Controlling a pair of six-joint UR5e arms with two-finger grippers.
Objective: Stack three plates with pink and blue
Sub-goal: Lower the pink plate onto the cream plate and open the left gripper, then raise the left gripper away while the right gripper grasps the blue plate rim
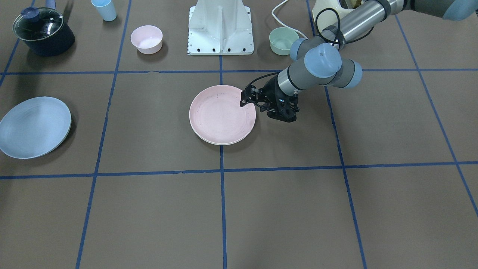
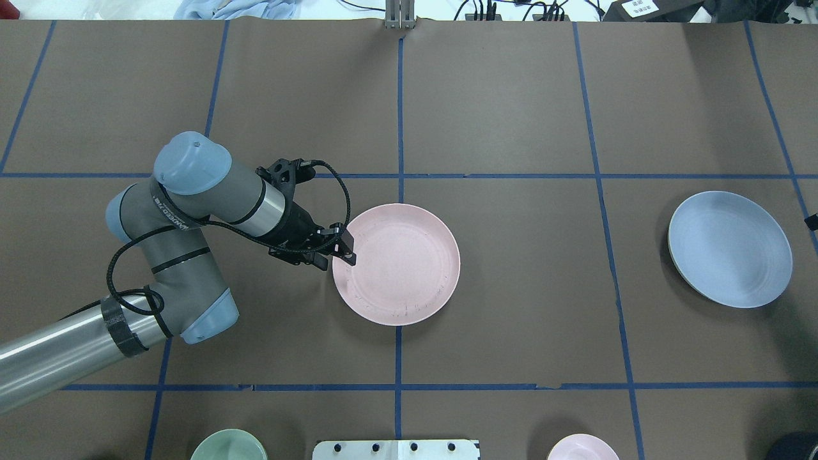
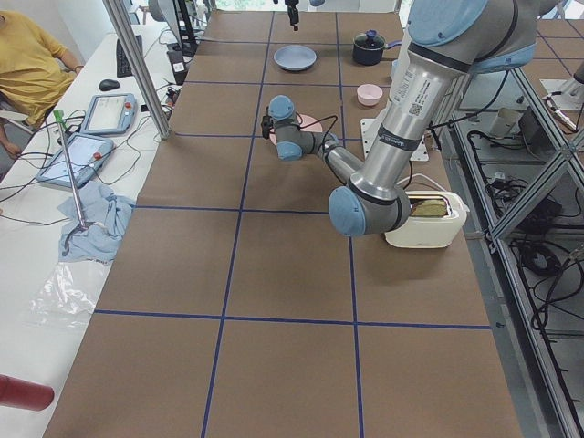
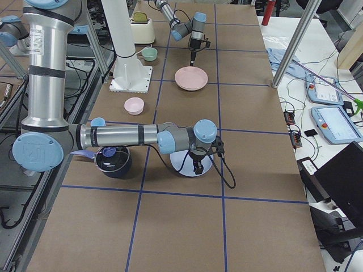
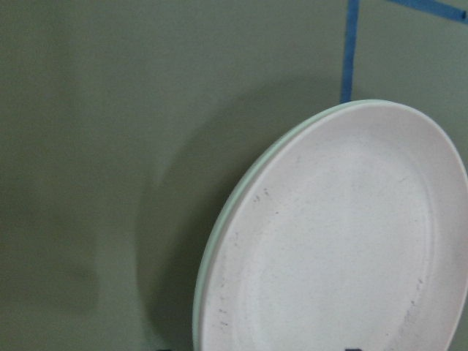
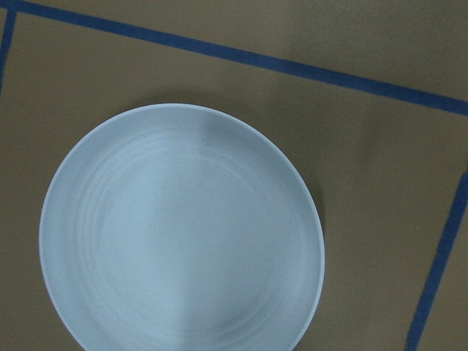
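Currently, I find the pink plate [image 1: 222, 114] lying flat at the centre of the table [image 1: 283, 209], over one of the blue tape lines. It rests on the cream plate [image 5: 197, 322]. The two are nested and aligned, and only a thin band of the lower rim shows along the edge in the left wrist view.

The blue plate [image 2: 730, 248] lies alone and flat, well apart from the pair, toward the robot's right end of the table. It is not on the stack.

The left gripper [image 2: 347, 248] is at the pink plate's rim, on the side nearest the left arm. Its fingers are spread and hold nothing. I cannot tell whether a fingertip touches the rim.

The right gripper [image 4: 197, 168] hangs over the blue plate in the right side view. The right wrist view looks straight down on that plate and shows no fingers, so I cannot tell whether this gripper is spread or pressed together.

Along the robot's side of the table stand a pink bowl [image 1: 146, 38], a green bowl [image 1: 282, 40], a lidded pot [image 1: 43, 31] and a blue cup [image 1: 104, 9], all apart from the plates.
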